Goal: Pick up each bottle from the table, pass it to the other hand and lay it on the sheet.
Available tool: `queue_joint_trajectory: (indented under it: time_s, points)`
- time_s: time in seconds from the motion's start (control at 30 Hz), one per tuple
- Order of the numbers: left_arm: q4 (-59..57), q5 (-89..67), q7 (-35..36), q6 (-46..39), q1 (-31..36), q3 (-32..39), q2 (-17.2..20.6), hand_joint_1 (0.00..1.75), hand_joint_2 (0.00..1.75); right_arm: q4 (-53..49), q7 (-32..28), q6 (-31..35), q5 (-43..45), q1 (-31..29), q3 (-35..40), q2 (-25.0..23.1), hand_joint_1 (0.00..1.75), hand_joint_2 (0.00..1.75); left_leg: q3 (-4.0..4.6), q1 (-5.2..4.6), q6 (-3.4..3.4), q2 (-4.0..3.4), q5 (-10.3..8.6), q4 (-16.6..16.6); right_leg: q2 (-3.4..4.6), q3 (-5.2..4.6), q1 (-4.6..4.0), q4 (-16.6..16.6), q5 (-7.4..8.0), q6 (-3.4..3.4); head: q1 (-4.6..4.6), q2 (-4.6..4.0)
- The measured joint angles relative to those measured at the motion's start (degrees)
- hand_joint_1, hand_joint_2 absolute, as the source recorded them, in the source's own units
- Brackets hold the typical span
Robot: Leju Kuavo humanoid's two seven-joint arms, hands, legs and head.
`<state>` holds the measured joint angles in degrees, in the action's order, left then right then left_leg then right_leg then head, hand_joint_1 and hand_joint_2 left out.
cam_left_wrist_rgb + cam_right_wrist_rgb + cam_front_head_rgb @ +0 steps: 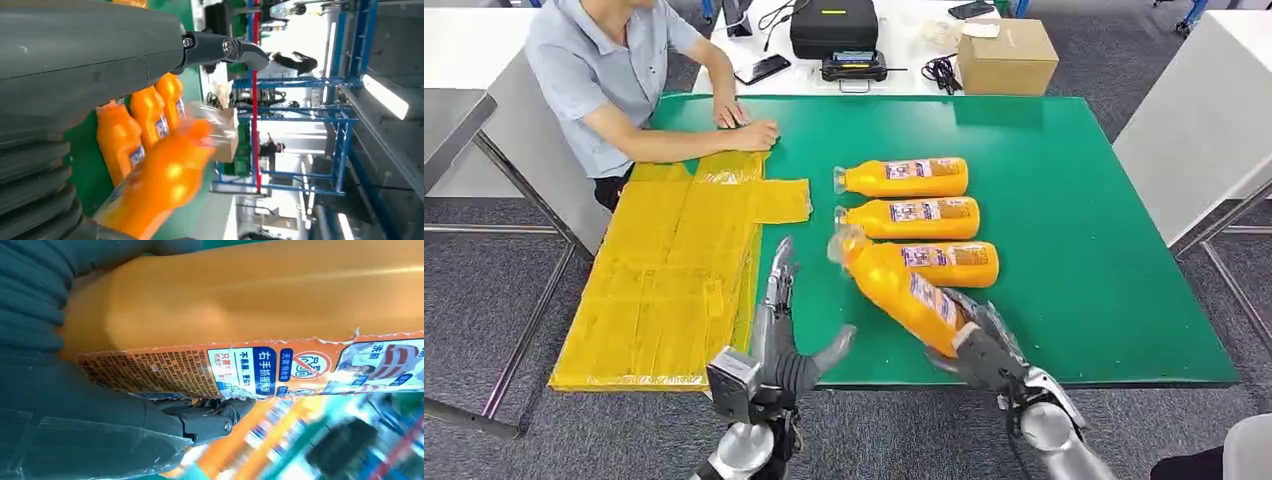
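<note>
Holding an orange bottle (pixel 902 288) by its base above the surface's near edge, right robot hand (pixel 984 345) grips firmly; left robot hand (pixel 782 340) waits spread. Present the neck leftward, release only once gripped.

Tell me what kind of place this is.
Probably a robot lab or test hall: a green-topped table, a black equipment case on the white desk behind, and blue steel racking in the left wrist view.
</note>
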<state>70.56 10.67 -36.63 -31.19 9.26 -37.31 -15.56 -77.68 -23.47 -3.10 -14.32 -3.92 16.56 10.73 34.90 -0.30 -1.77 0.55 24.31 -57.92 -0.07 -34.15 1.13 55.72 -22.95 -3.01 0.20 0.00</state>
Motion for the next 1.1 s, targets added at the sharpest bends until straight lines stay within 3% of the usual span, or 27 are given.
queue_joint_trajectory:
  time_s: [0.17, 0.57, 0.83, 1.0, 1.1]
  points:
    - [1.1, 5.2, 1.1, 4.3, -2.0, 1.1, 0.8, 0.00, 1.75, -3.4, -1.0, 0.4, 1.0, 1.0, -2.5, -3.2, 1.75, 1.75, 0.05, -0.03, -0.02, 0.00, 0.03, 0.0, 0.00, -0.04, 0.04, 0.0, -0.02, -0.02, 0.02, 0.00]
    - [0.9, 12.0, 5.9, 16.0, -2.8, 0.8, 1.8, 0.00, 1.75, -4.1, -2.8, -4.3, 0.6, 0.8, -1.5, -5.2, 1.75, 1.75, 0.12, -0.04, -0.02, -0.01, 0.03, 0.0, 0.01, -0.11, 0.04, 0.0, -0.02, -0.02, 0.02, 0.00]
    - [0.7, 11.7, 5.8, 16.5, -2.6, 0.6, 1.8, 0.00, 1.75, -3.7, -2.9, -5.3, 0.3, 0.5, -0.8, -5.1, 1.75, 1.75, 0.11, -0.04, -0.02, -0.02, 0.03, 0.0, 0.01, -0.12, 0.04, 0.0, -0.02, -0.02, 0.02, 0.00]
    - [-2.7, 10.0, 4.0, 22.1, 0.6, 0.1, 1.7, 0.00, 1.75, 1.8, -5.1, -12.0, 0.3, -2.6, 6.1, -2.7, 1.75, 1.75, 0.13, -0.07, -0.03, 0.01, 0.03, 0.0, 0.00, -0.12, 0.06, 0.0, -0.02, -0.02, 0.02, 0.00]
    - [-3.7, 9.6, 3.8, 22.3, 1.5, 0.1, 1.6, 0.00, 1.75, 2.3, -5.9, -12.7, 0.2, -3.2, 8.0, -2.2, 1.75, 1.75, 0.13, -0.06, -0.03, 0.02, 0.03, 0.0, 0.00, -0.12, 0.05, 0.0, -0.01, -0.02, 0.02, 0.00]
